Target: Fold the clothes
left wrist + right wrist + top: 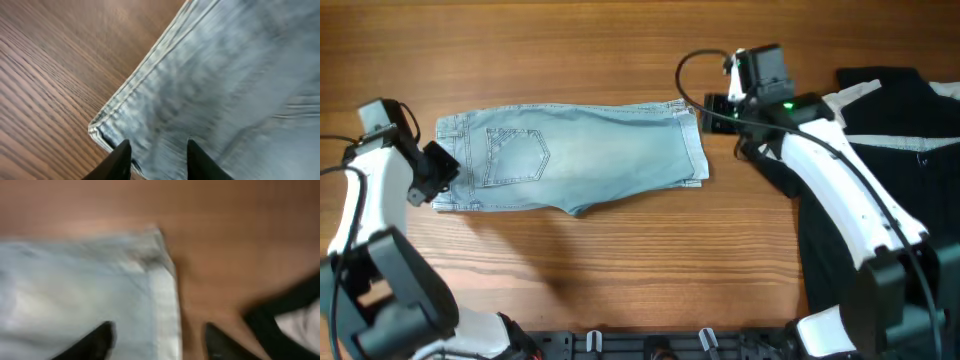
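Note:
The pale blue denim shorts (590, 155) lie flat across the table, folded lengthwise, with a back pocket facing up, the waistband to the left and the hemmed legs to the right. My left gripper (432, 172) is at the waistband end. In the left wrist view it is open (157, 152), with its fingers over the shorts (225, 75) just inside a corner. My right gripper (712, 110) is at the hem's far corner. In the right wrist view it is open (157, 340), straddling the hem edge of the shorts (75, 290). That view is blurred.
A larger black-and-white garment (890, 130) lies spread at the right side of the table, partly under my right arm, and its edge shows in the right wrist view (285, 320). Bare wooden tabletop (620, 270) surrounds the shorts.

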